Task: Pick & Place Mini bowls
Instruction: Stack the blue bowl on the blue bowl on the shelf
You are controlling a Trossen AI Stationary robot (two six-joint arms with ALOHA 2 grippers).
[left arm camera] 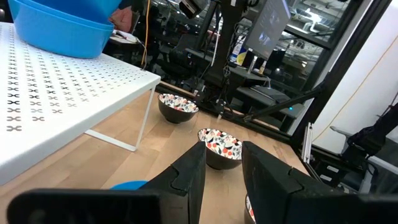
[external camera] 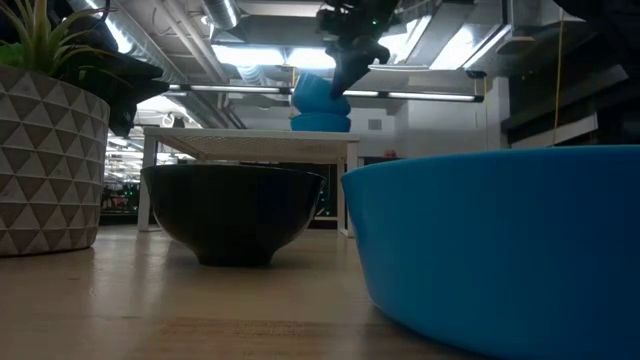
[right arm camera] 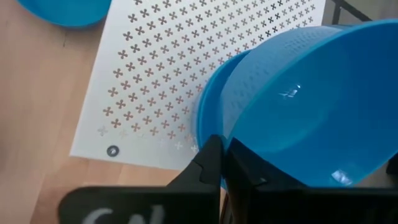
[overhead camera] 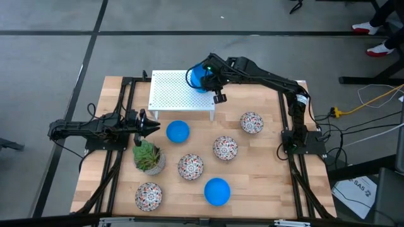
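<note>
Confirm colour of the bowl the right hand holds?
Plain bright blue bowl, clearest in the right wrist view.

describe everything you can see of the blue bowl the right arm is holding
The blue bowl is plain bright blue, smooth and glossy like plastic, round, empty and tilted. The right gripper is shut on its rim. It is above the right end of the white perforated shelf, over a second blue bowl that seems to rest there; whether the two touch is unclear.

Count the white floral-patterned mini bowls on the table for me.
4 floral mini bowls: one on the right beside the white shelf, one mid-table, one beside the potted succulent, one near the left corner. The shelf may hide more.
</note>
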